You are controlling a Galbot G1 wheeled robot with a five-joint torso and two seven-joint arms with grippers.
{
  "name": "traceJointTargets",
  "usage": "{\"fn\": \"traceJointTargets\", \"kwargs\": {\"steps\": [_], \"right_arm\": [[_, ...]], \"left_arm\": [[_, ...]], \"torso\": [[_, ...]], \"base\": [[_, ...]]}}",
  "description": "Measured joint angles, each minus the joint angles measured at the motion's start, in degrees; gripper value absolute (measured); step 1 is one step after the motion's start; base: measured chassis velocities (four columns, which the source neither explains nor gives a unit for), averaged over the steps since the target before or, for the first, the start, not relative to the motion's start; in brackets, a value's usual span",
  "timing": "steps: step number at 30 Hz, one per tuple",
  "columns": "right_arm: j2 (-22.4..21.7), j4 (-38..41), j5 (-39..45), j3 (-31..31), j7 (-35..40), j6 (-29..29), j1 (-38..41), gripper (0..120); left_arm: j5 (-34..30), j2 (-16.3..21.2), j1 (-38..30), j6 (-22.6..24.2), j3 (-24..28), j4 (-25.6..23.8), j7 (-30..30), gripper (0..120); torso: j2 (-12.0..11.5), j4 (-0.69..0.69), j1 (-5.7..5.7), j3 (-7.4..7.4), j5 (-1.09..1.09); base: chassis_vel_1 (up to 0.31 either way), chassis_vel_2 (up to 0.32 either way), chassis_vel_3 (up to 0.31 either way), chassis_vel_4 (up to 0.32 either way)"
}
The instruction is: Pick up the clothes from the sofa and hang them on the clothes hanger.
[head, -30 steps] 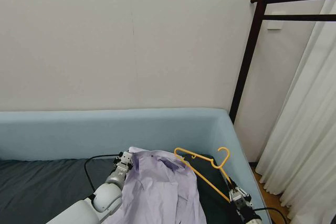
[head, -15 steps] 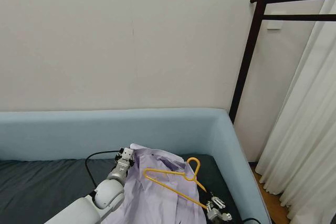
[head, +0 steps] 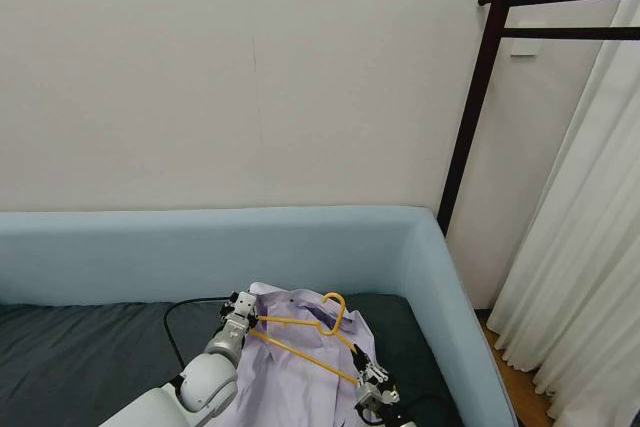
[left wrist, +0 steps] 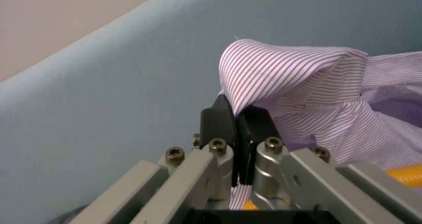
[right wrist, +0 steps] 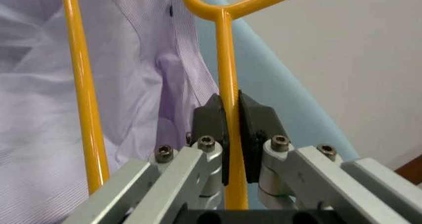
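Left claw (left wrist: 235,116) pinching shirt (left wrist: 310,85), right claw (right wrist: 229,110) clamped on hanger (right wrist: 225,61)
Collar's propped up by the left claw, likely so the hanger slides in.

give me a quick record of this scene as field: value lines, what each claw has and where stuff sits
left claw: shut on a fold of the shirt, near the sofa backrest
right claw: shut on a bar of the hanger
shirt: purple striped, heaped on the dark sofa seat
hanger: yellow, over the shirt, hook at the middle, between the two claws
clothes rack: dark wood, standing past the sofa's right end
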Motion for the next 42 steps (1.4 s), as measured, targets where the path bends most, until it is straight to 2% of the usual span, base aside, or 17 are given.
{"fn": "traceJointTargets", "kwargs": {"steps": [4,12,19,30,35,42], "right_arm": [[0.8,-3.06,-0.94,0.76,3.04,-2.56,1.8,5],[-1.14,-4.05,-4.09,1.61,5.26,-5.76,2.55,5],[1.34,-7.07,-5.4,-0.76,6.99,-8.49,5.91,5],[4.67,-10.74,-11.92,-2.63,8.19,-8.9,9.71,5],[5.89,-12.43,-12.91,-3.09,8.99,-9.11,13.11,5],[5.4,-13.14,-15.71,-3.51,9.1,-7.68,16.91,5]], "left_arm": [[0.49,0.36,0.38,0.13,-0.03,-0.55,-0.1,0],[1.68,-0.59,0.57,0.39,0.61,-0.51,-0.55,0],[1.45,-0.99,0.58,1.39,2.91,-3.06,-1.46,0],[1.18,-2.86,-0.82,3.19,6.04,-4.05,-2.91,0],[-1.04,-3.82,-0.27,5.39,6.1,-5.53,-5.95,0],[-3.12,-5.1,0.1,6.58,6.01,-7.35,-8.82,0]], "torso": [[-0.01,0.01,0.01,0.0,0.01],[0.0,-0.02,0.0,0.0,0.0],[-0.01,0.01,0.0,0.0,0.01],[-0.01,0.0,0.01,0.0,0.01],[0.0,0.0,0.0,0.0,0.0],[-0.01,0.01,0.01,-0.01,0.0]], "base": [[0.0,0.0,0.0,0.0],[0.0,0.0,0.0,0.0],[0.0,0.0,0.0,0.0],[0.0,0.0,0.0,0.0],[0.0,0.0,0.0,0.0],[0.0,0.0,0.0,0.0]]}}
